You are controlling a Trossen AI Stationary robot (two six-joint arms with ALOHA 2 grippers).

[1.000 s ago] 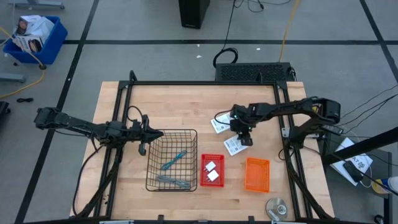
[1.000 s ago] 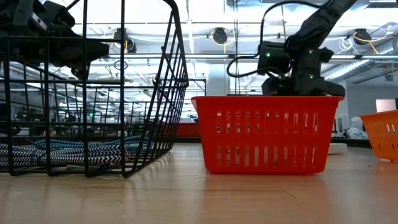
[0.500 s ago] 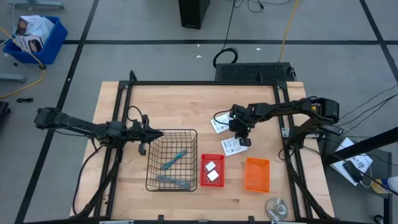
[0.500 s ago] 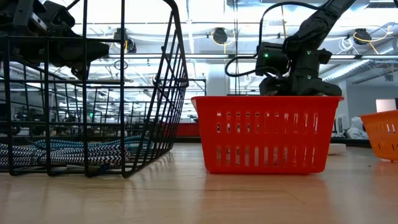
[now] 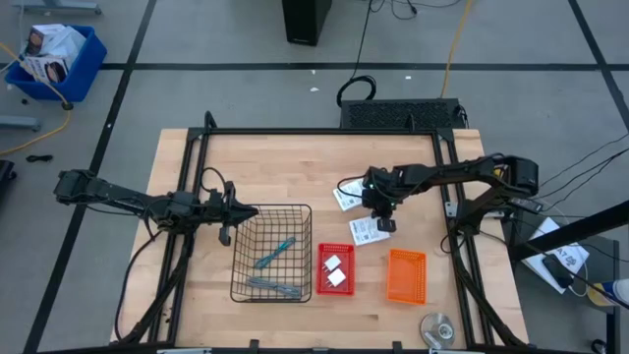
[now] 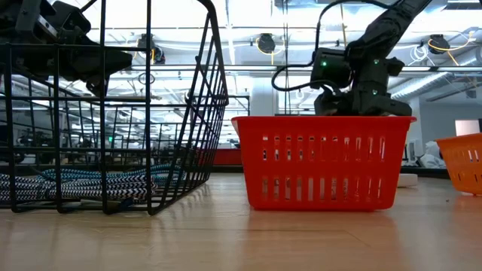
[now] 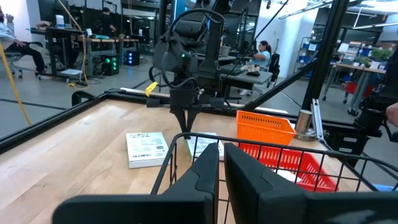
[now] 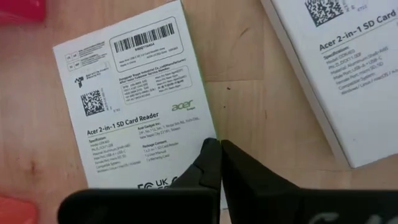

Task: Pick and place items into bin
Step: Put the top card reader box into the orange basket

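Workshop floor surrounds a wooden counter [image 5: 275, 167] framed by black rails. Near its front edge stand three containers in a row: a wire basket [image 5: 271, 253], a red bin [image 5: 335, 269] and an orange bin [image 5: 407, 275].

Sorting appears partly done. Two bundled cords [image 5: 274, 253] lie in the wire basket and two white blocks [image 5: 335, 271] sit in the red bin, each kind kept to its own container. The orange bin shows nothing inside.

Two flat white boxes remain on the bare counter behind the bins: one [image 5: 367, 231] just beyond the gap between red and orange bins, the other [image 5: 346, 198] farther back.

Right hand [image 5: 382, 220] is lowered at the nearer box's edge, fingers drawn nearly together and gripping nothing, judged to be working at the edge because a flat box offers no other hold.

Left hand [image 5: 248, 210] waits at the basket's rear rim, fingers close together, empty.
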